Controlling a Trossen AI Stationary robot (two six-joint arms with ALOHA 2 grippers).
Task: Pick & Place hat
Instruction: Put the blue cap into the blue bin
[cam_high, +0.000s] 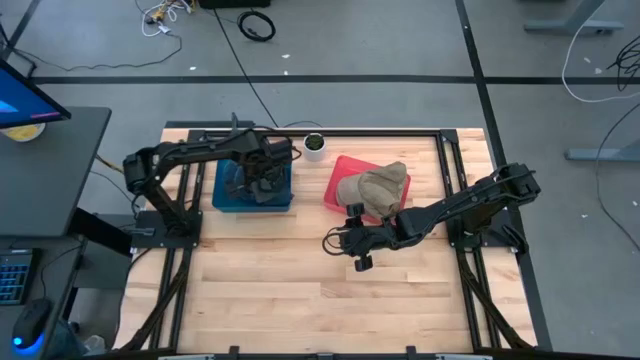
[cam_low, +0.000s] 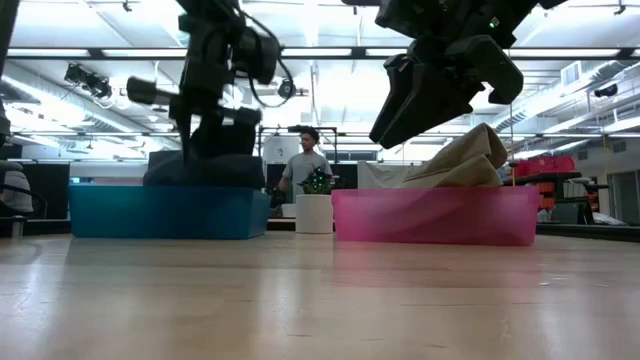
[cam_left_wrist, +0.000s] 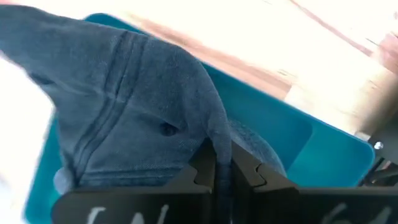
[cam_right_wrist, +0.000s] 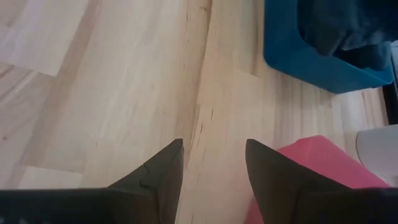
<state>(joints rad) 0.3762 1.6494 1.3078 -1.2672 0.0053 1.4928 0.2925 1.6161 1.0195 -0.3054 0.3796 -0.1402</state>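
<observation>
A blue-grey hat (cam_left_wrist: 130, 118) sits in the blue bin (cam_high: 225, 195), and my left gripper (cam_left_wrist: 222, 158) is over that bin, shut on the hat. In the low view the hat shows as a dark mound (cam_low: 200, 165) above the bin's rim. A tan hat (cam_high: 375, 187) lies in the pink bin (cam_high: 338, 172), its peak leaning up over the rim (cam_low: 465, 150). My right gripper (cam_right_wrist: 211, 155) hangs open above bare table just in front of the pink bin, touching nothing. My left gripper pinches a raised fold of the blue-grey hat's fabric (cam_left_wrist: 214, 127) between its two fingers, coming from above and pointing down into the blue bin. The rest of the hat lies spread in the bin below the fingers.
A small white pot with a green plant (cam_high: 315, 146) stands between the two bins at the table's far side. The near half of the wooden table (cam_high: 300, 300) is bare. A person (cam_low: 305, 165) stands in the room behind the table.
</observation>
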